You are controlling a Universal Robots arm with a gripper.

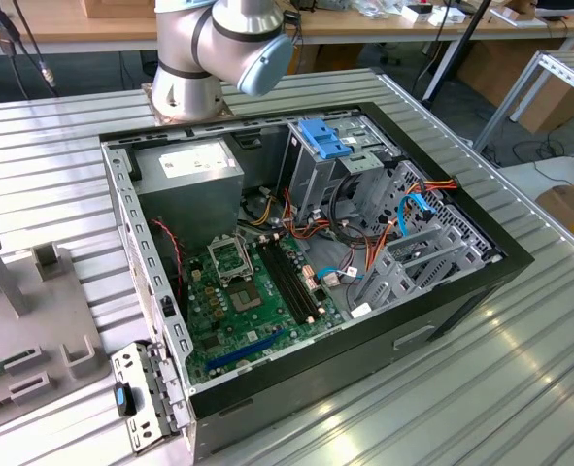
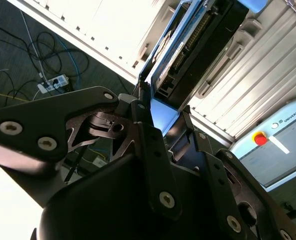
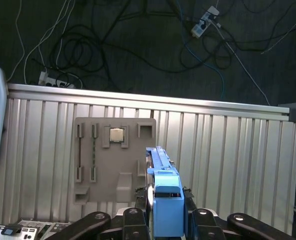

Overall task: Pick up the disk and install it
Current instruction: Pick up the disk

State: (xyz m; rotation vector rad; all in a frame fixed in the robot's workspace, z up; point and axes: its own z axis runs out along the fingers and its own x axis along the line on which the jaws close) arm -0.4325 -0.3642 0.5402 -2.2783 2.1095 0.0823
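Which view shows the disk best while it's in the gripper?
The second wrist view: the disk sticks out past the gripper, with its blue carrier frame and dark underside both visible. The first wrist view shows it edge-on, as a narrow blue strip. The exterior view shows the open computer case.

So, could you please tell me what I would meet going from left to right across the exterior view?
Grey fixture plate → power supply → blue-topped cage → blue cable. The arm's base overlaps the power supply, so it is left out.
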